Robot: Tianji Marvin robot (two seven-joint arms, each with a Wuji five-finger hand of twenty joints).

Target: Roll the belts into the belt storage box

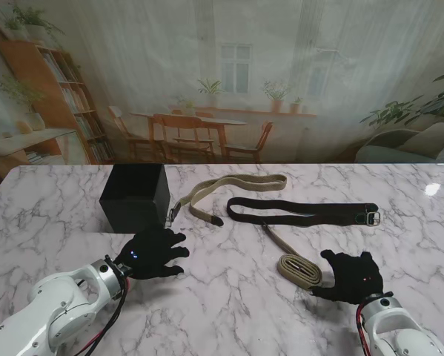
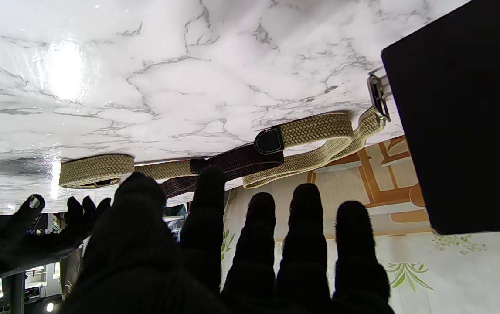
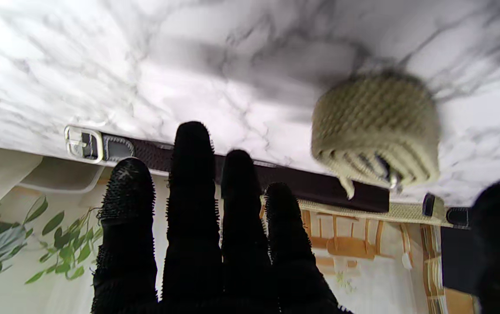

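Observation:
The black storage box [image 1: 135, 196] stands at the far left of the marble table [image 1: 236, 311]; it also fills one side of the left wrist view [image 2: 463, 131]. Right of it lie a looped tan woven belt [image 1: 229, 189] and a dark belt [image 1: 303, 213] doubled back in a long loop with its buckle [image 1: 372, 217] at the right end. A second tan belt is partly rolled into a coil [image 1: 299, 269], its tail running away from me. My right hand [image 1: 351, 276] is open just right of the coil [image 3: 376, 126], thumb close to it. My left hand [image 1: 153, 252] is open, fingers spread, in front of the box.
The tan belt's metal buckle [image 2: 378, 93] lies against the box's side. The table top runs on behind both hands. A printed room backdrop [image 1: 222, 74] stands behind the table's far edge.

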